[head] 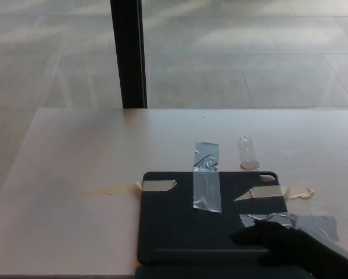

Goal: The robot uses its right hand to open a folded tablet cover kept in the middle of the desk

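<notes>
Tablet cover [185,224], dark and closed flat, lies before you at the near edge of the desk [75,151], held down by grey tape strips [206,177] and pale tape pieces [157,185]. Your right hand [290,247] reaches in from the lower right, one finger [249,236] lying over the cover's near right part; you cannot tell whether its fingers are spread or closed.
</notes>
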Robot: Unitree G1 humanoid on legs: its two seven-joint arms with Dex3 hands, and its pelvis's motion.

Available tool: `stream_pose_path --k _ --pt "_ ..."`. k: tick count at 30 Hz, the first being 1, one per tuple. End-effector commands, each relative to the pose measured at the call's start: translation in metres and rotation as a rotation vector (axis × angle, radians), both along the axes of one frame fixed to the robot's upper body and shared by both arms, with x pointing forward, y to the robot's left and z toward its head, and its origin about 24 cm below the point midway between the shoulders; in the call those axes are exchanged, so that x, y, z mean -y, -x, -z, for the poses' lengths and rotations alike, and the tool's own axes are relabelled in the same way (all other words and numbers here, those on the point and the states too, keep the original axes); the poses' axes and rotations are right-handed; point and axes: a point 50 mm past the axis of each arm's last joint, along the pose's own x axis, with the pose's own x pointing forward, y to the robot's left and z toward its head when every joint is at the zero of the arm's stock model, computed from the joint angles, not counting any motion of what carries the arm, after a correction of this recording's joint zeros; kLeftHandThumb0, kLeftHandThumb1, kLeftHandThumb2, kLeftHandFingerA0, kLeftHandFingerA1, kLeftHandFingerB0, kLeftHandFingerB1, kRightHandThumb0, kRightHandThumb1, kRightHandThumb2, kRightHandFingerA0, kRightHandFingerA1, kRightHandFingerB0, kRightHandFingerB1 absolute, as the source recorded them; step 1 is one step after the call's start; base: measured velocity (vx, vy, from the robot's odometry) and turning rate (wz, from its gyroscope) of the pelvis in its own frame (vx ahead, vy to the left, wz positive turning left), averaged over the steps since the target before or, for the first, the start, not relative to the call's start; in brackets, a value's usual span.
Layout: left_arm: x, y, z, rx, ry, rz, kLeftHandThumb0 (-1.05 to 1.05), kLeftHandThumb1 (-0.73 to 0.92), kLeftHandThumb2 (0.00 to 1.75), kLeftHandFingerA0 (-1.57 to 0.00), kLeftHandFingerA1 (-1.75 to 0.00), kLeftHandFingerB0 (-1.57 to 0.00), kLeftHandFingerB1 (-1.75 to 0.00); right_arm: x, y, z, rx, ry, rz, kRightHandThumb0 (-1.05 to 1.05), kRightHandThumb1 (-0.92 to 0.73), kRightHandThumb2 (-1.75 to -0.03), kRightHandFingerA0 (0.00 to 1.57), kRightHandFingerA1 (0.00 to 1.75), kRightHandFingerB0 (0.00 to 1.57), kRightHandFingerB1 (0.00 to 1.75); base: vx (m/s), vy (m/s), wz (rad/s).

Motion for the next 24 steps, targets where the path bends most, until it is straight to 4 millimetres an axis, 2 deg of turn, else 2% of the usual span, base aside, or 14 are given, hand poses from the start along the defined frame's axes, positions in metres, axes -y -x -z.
stream_pose_path --k 1,2,3,4,5,6,9,10,12,13,20,24 --pt "-0.007 -0.003 -0.009 0.032 -0.024 -0.011 -0.38 0.36 0.55 -0.99 -0.83 -0.85 -0.75 0.001 -0.006 0.015 -0.003 0.050 -0.009 -0.72 -0.58 -0.56 0.38 0.42 0.30 0.32 0.00 0.000 0.00" --pt "-0.007 -0.003 -0.009 0.031 -0.026 -0.015 -0.47 0.26 0.76 -0.92 -0.87 -0.83 -0.81 0.002 -0.008 0.029 -0.045 0.082 -0.017 -0.75 -0.47 -0.85 0.33 0.52 0.24 0.44 0.00 0.000 0.00" --pt "-0.007 -0.003 -0.009 0.031 -0.026 -0.015 -0.47 0.26 0.76 -0.92 -0.87 -0.83 -0.81 0.002 -0.008 0.029 -0.044 0.082 -0.018 -0.75 -0.47 -0.85 0.33 0.52 0.24 0.44 0.00 0.000 0.00" --pt "-0.006 -0.003 -0.009 0.024 -0.032 -0.004 -0.42 0.36 0.54 -0.96 -0.82 -0.86 -0.74 0.003 -0.009 0.039 -0.054 0.115 -0.020 -0.76 -0.46 -0.85 0.36 0.54 0.26 0.45 0.00 0.000 0.00" --pt "-0.006 -0.004 -0.009 0.024 -0.034 -0.003 -0.42 0.35 0.54 -0.98 -0.82 -0.86 -0.74 0.004 -0.010 0.045 -0.070 0.131 -0.016 -0.76 -0.47 -0.86 0.35 0.54 0.26 0.45 0.00 0.000 0.00" --pt "-0.007 -0.004 -0.009 0.025 -0.033 -0.003 -0.48 0.27 0.76 -0.93 -0.87 -0.82 -0.80 0.006 -0.012 0.052 -0.088 0.139 -0.005 -0.75 -0.60 -0.59 0.40 0.46 0.32 0.33 0.00 0.000 0.00" --pt "-0.007 -0.003 -0.009 0.023 -0.031 -0.002 -0.49 0.27 0.76 -0.91 -0.87 -0.80 -0.79 0.010 -0.015 0.063 -0.093 0.167 -0.026 -0.75 -0.63 -0.59 0.40 0.46 0.29 0.33 0.00 0.000 0.00" --pt "-0.006 -0.002 -0.008 0.022 -0.032 -0.004 -0.42 0.36 0.54 -0.97 -0.83 -0.85 -0.75 0.012 -0.017 0.066 -0.087 0.174 -0.033 -0.75 -0.64 -0.60 0.40 0.47 0.29 0.34 0.00 0.000 0.00" --pt "-0.006 -0.002 -0.008 0.024 -0.033 -0.004 -0.44 0.36 0.54 -0.96 -0.82 -0.84 -0.75 0.015 -0.019 0.071 -0.080 0.184 -0.040 -0.76 -0.65 -0.60 0.39 0.46 0.29 0.33 0.00 0.000 0.00" --pt "-0.006 -0.002 -0.008 0.031 -0.028 -0.001 -0.47 0.26 0.76 -0.90 -0.86 -0.81 -0.79 0.018 -0.021 0.073 -0.085 0.187 -0.030 -0.74 -0.66 -0.58 0.40 0.44 0.28 0.32 0.00 0.000 0.00" --pt "-0.008 -0.004 -0.010 0.034 -0.026 -0.016 -0.46 0.26 0.75 -0.90 -0.86 -0.81 -0.80 0.013 -0.011 0.073 -0.091 0.105 -0.005 -0.74 -0.67 -0.60 0.44 0.43 0.32 0.33 0.00 0.000 0.00" --pt "-0.008 -0.005 -0.011 0.035 -0.030 -0.017 -0.45 0.26 0.75 -0.91 -0.87 -0.83 -0.81 0.010 0.003 0.081 -0.181 -0.047 0.056 -0.76 -0.69 -0.61 0.44 0.45 0.34 0.36 0.00 0.000 0.00"
